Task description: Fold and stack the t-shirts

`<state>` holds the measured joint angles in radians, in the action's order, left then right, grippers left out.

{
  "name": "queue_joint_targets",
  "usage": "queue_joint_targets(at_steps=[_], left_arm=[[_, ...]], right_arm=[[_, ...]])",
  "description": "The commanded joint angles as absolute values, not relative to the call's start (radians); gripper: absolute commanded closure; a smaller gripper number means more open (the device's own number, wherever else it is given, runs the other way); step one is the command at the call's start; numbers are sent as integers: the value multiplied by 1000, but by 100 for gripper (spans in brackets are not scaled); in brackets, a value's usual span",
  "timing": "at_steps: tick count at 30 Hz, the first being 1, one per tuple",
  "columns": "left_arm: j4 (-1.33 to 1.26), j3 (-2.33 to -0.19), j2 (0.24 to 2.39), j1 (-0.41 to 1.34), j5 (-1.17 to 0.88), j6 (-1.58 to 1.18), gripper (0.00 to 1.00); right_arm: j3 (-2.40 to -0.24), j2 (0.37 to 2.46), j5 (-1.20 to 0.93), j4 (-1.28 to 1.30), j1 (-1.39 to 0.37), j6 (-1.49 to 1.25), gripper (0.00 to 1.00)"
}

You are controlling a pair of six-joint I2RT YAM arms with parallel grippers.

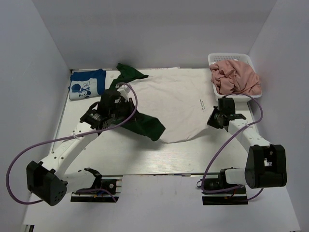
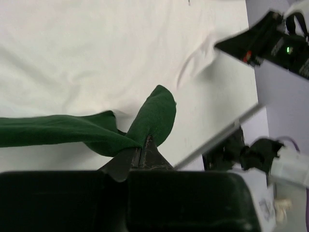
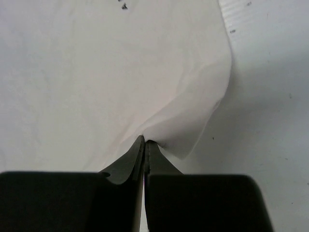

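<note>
A white t-shirt (image 1: 171, 104) lies spread on the table's middle. A dark green t-shirt (image 1: 145, 123) lies over its left part, reaching to the back (image 1: 126, 73). My left gripper (image 1: 118, 112) is shut on a fold of the green t-shirt (image 2: 149, 118), its jaws (image 2: 142, 145) pinching the cloth well above the white one. My right gripper (image 1: 216, 118) is shut on the white t-shirt's right edge (image 3: 193, 121), with the cloth pinched between the fingertips (image 3: 145, 141). A folded blue t-shirt (image 1: 87, 83) with a cartoon print lies at the back left.
A white basket (image 1: 251, 62) at the back right holds crumpled pink t-shirts (image 1: 235, 77). White walls enclose the table on three sides. The right arm's black body (image 2: 270, 41) shows in the left wrist view.
</note>
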<state>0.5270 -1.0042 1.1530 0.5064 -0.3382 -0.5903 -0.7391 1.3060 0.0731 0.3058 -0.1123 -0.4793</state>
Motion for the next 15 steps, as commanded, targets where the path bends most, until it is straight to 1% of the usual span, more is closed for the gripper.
queue_joint_targets(at_steps=[1,8,11,15], left_arm=[[517,-1107,1187,492,-166,-569,100],[538,-1284,1333,465,27,-539,100],[526,-1357,1414,449,63,-514,100],[540,-1414,1503,387,116,-505,100]], right_arm=[[-822,1334,49,290,-113,-448,100],[-974,1445,51,302,-112,-446,100],[-1041,1491,78,327,-112,-449,100],[-1142,1581,86,316,-110,-456,100]])
